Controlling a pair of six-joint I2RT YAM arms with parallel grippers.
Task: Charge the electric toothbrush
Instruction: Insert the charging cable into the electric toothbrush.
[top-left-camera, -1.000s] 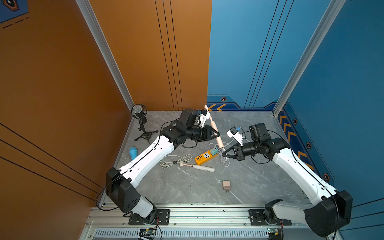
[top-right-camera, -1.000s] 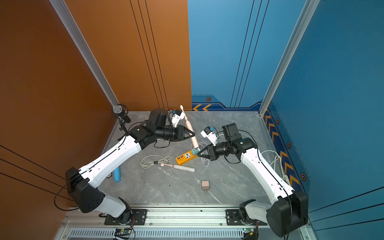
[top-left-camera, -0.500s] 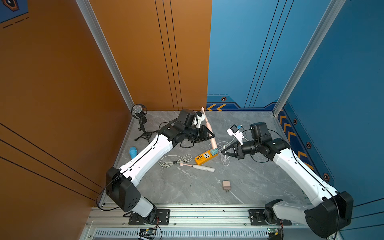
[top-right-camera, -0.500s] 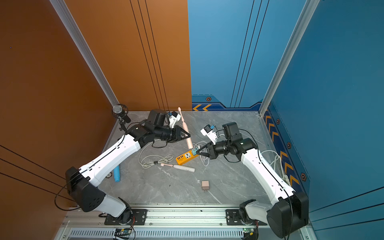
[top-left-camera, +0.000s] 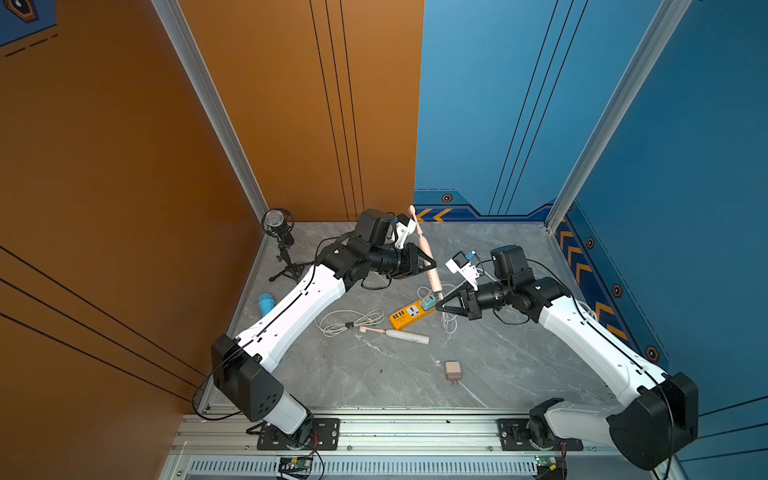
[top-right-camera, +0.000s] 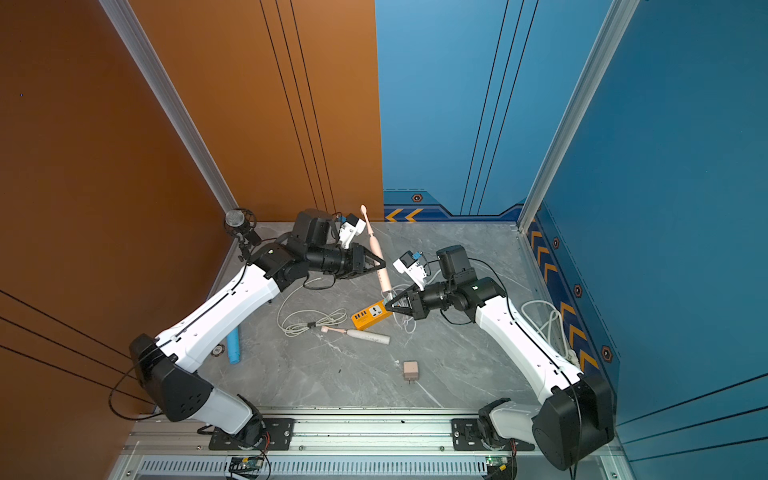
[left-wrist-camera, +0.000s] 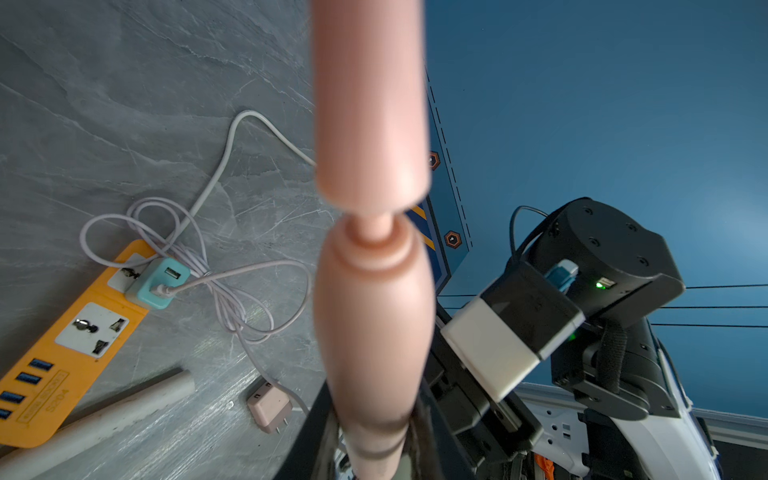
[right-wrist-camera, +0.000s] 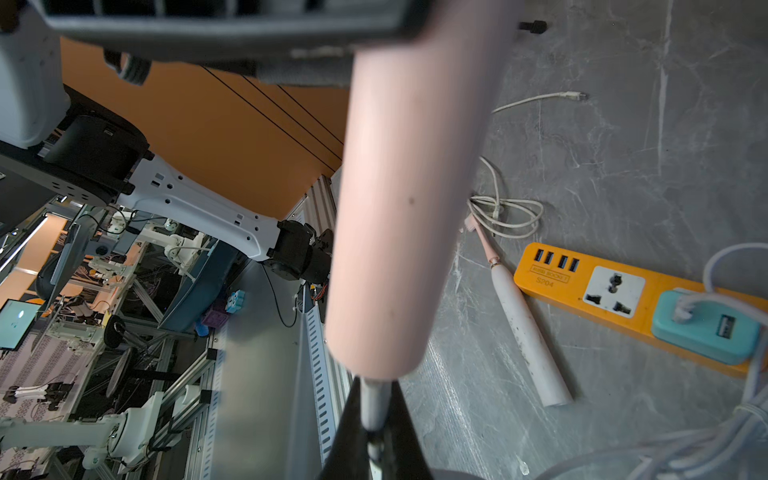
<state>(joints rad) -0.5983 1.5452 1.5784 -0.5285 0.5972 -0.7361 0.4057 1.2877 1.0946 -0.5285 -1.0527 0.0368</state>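
Observation:
My left gripper (top-left-camera: 430, 266) (top-right-camera: 381, 266) (left-wrist-camera: 374, 415) is shut on a pink electric toothbrush (top-left-camera: 434, 280) (top-right-camera: 375, 248) (left-wrist-camera: 374, 311) (right-wrist-camera: 407, 216). The toothbrush hangs tilted over the table with its brush head up and towards the back. My right gripper (top-left-camera: 438, 306) (top-right-camera: 387, 306) (right-wrist-camera: 374, 384) is shut on a small grey-white cable plug (right-wrist-camera: 374, 399). The plug's tip meets the toothbrush's lower end. A lilac cable (left-wrist-camera: 232, 307) runs from it to a teal adapter (top-left-camera: 427, 302) (left-wrist-camera: 160, 282) (right-wrist-camera: 706, 328) plugged into an orange power strip (top-left-camera: 409, 312) (top-right-camera: 370, 313).
A white toothbrush (top-left-camera: 399, 334) (top-right-camera: 365, 334) lies in front of the strip beside a coiled white cable (top-left-camera: 349, 322). Nearer the front lies a pink wall charger (top-left-camera: 452, 370). A microphone tripod (top-left-camera: 276, 222) and a blue cylinder (top-left-camera: 265, 303) are at the left wall, and more white cable (top-right-camera: 548, 324) at the right.
The left arm has shifted the pink toothbrush slightly and its lower end has risen a little. The right gripper's tip has moved left to that end. Both grips are unchanged.

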